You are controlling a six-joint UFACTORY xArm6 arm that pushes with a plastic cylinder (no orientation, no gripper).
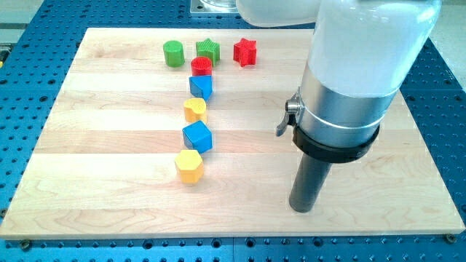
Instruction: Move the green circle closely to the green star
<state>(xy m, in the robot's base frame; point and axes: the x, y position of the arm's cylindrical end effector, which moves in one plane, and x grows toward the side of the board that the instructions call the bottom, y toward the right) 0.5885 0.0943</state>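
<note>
I see a green circle (173, 53), green star (208, 49), red star (245, 52), red cylinder (202, 66), two blue and two yellow blocks on my pale wooden desk (109, 131)

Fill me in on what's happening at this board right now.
A robot arm with a straight rod is working a wooden board of small coloured blocks. My tip rests at the view's lower right, far from every block and touching none. The job is to bring the green circle close to the green star; both sit at the view's top, a small gap apart, circle on the left. A red circle sits just below the star.
</note>
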